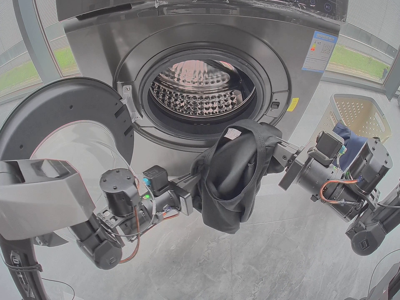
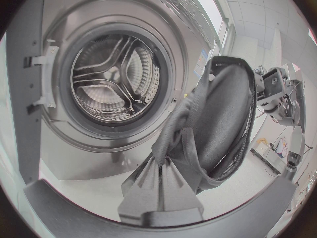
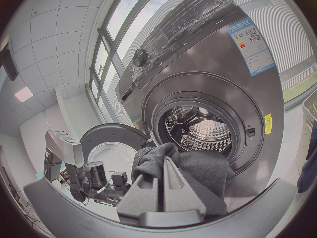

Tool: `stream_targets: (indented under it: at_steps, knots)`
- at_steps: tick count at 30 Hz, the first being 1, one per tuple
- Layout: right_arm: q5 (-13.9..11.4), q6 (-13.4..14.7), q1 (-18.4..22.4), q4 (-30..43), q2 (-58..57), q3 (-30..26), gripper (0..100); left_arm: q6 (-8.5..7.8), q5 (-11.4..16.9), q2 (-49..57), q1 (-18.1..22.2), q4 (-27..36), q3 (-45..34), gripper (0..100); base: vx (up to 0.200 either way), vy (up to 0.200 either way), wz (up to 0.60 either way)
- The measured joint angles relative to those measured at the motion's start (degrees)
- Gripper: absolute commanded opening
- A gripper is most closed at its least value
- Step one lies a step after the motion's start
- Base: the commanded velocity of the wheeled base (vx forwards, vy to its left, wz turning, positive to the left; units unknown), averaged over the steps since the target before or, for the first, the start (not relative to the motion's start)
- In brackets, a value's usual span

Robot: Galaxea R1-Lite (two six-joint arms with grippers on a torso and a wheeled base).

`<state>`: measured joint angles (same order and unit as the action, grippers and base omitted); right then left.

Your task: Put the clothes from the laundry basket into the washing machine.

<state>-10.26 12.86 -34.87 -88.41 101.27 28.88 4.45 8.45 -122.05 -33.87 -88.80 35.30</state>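
Clamped tight, the left gripper (image 2: 160,165) pinches one edge of the black mesh fabric garment (image 1: 229,176), the right gripper (image 3: 163,164) closed on the other. The cloth hangs between them, just before the open grey steel washing machine (image 1: 96,51). At right stands the beige perforated plastic laundry basket (image 1: 362,113).

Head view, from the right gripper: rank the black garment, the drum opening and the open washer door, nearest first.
1. Black garment: held in the right gripper jaws.
2. Drum opening: just ahead, up and to the left.
3. Open washer door: far left.
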Motion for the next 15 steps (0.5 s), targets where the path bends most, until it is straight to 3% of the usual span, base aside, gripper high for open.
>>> stream_targets:
  at_steps: [8, 15]
  knots:
    - [0.1, -0.1, 1.1, 0.0, 0.7, 0.4, 0, -0.07, -2.6, 8.2, 2.4, 0.1, -7.8, 0, 0.0, 0.0, 0.0]
    - [0.5, -0.1, 0.8, 0.0, 1.6, 0.5, 0, 0.06, -3.2, 15.0, 3.9, 0.2, -12.1, 0, 0.0, 0.0, 0.0]
